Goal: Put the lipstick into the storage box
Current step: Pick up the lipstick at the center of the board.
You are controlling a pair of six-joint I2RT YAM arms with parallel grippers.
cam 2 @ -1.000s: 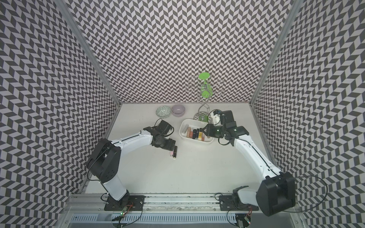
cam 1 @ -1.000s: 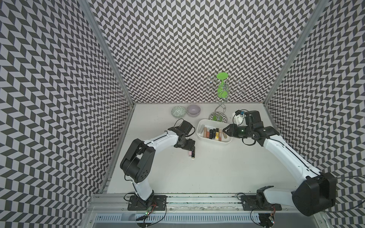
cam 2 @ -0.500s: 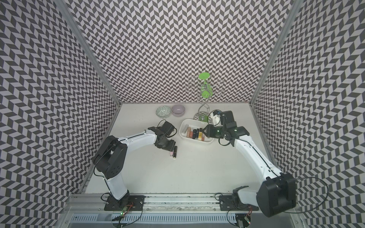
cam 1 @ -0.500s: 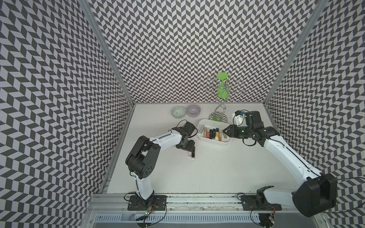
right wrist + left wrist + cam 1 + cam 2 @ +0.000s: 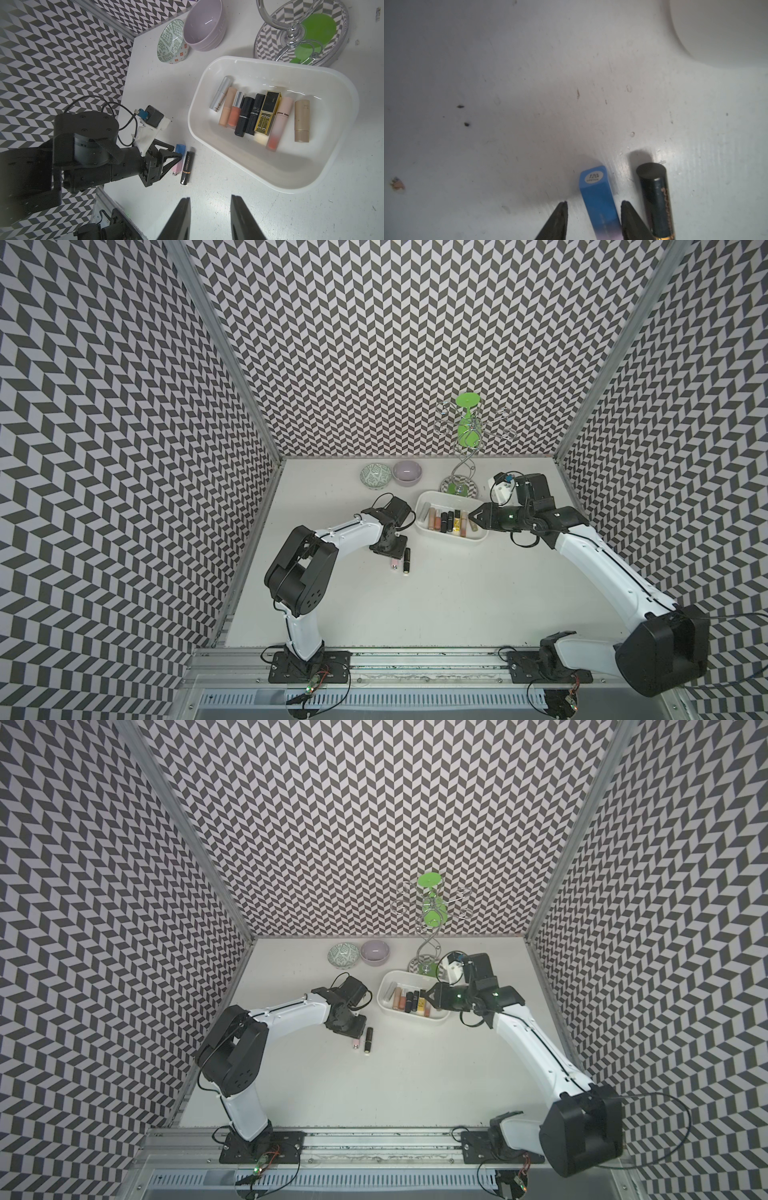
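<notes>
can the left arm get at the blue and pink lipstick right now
Probably yes: the left gripper has its fingers on either side of the blue-and-pink square lipstick tube on the white table. The black round lipstick tube lies close beside one finger and might get nudged.

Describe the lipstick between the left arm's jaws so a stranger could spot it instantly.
Start at the white storage box; two lipsticks lie side by side on the table by its end nearest the left arm. Yours is the blue-capped lipstick between the left gripper's jaws: a square tube fading to pink, unlike the round black lipstick with gold lettering beside it.
</notes>
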